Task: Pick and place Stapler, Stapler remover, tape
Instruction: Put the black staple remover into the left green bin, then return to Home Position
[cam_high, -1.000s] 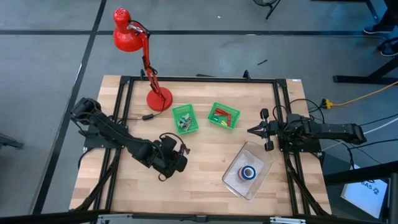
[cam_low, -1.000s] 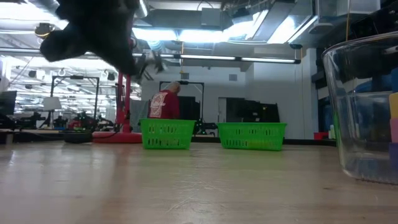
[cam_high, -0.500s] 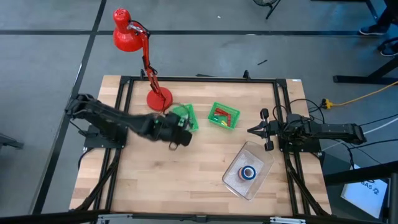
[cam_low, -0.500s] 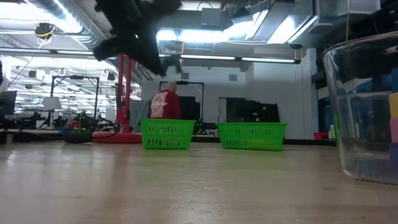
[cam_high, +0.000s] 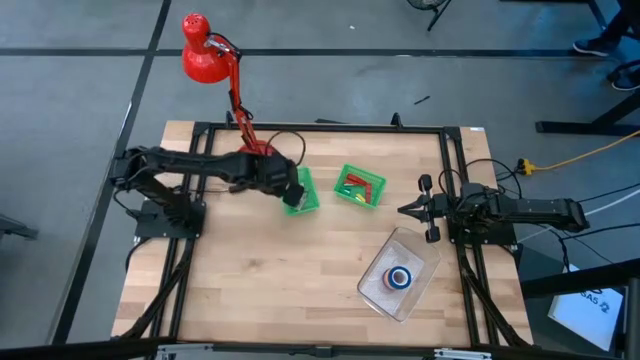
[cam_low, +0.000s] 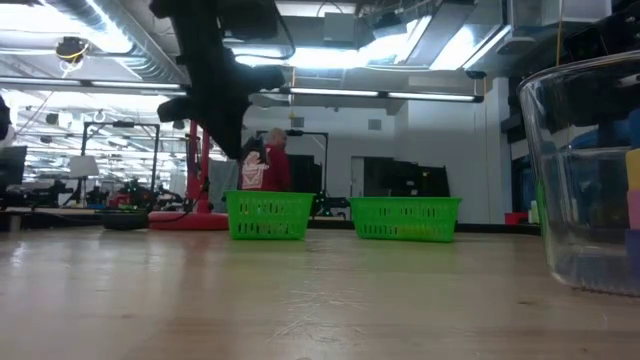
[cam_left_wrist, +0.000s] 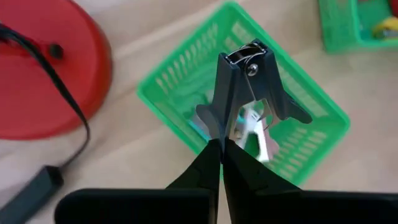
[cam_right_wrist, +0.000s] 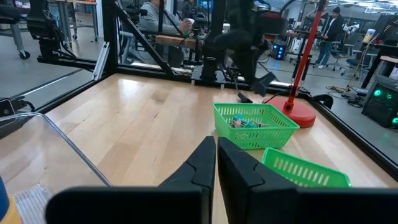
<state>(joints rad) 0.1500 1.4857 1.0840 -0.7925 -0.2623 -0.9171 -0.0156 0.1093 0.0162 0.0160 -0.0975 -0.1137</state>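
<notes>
The left gripper (cam_left_wrist: 221, 149) hangs over the left-hand green basket (cam_high: 300, 190), its dark fingers pinched together on the staple remover (cam_left_wrist: 249, 87), a hinged tool of dark plastic wings and bright metal jaws with a round rivet at its top. The basket is thin moulded plastic with slotted walls and holds pale metallic pieces. A second green basket (cam_high: 359, 186), just beside it, holds red and yellow items. Nearer the front edge stands a clear, rounded-square plastic container (cam_high: 385, 290) with a blue ring-shaped roll of tape (cam_high: 400, 278) inside; in the low view its curved transparent wall shows coloured shapes within. The right gripper (cam_high: 404, 210) rests at the table's right side, its fingers closed on nothing. A glossy red desk lamp (cam_high: 205, 58) stands on a round base just clear of the left-hand basket. The table (cam_high: 300, 270) is pale butcher-block wood in a black metal frame, on a grey floor. Beyond it lies a bright workshop, with a person in red (cam_low: 265, 168).
</notes>
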